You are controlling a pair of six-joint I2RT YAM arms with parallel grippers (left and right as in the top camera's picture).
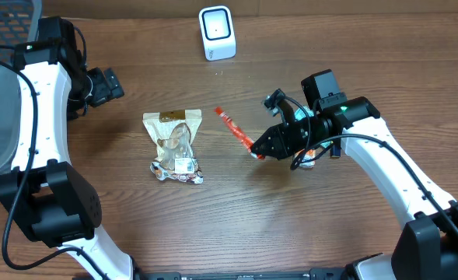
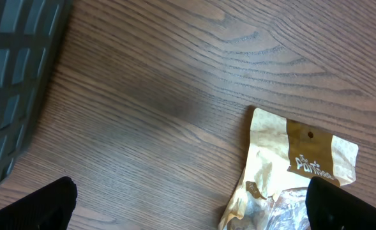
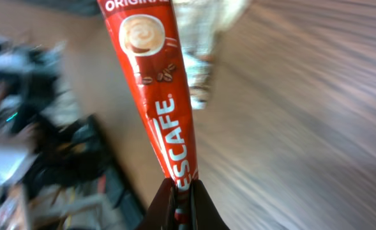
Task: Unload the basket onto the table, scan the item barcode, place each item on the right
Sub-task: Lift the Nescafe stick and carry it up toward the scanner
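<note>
**While a red stick (image 1: 235, 130) is held**

Where the wooden worktop (image 1: 291, 225) ends at the far side, a white scanner (image 1: 217, 33) is stood; a dark basket (image 1: 3, 19) is kept far left. The stick's end is pinched by the right jaws, over the worktop, and the left jaws are spread wide.

Overhead: soft, even light from above, moderate brightness. Table (image 1: 236, 225) warm brown, grain sharp across frame. Broad diffuse shadow on wood beside left arm (image 1: 38, 101), toward left edge. White scanner (image 1: 216, 33) near far edge close to overexposed.
Left wrist: grain crisp, soft dark patch mid-frame, slight sheen on snack bag (image 2: 290, 172), bottom corners near-black.
Right wrist: background heavily smeared and unreadable; only sachet (image 3: 159, 96) in focus, print legible, red saturated.
</note>
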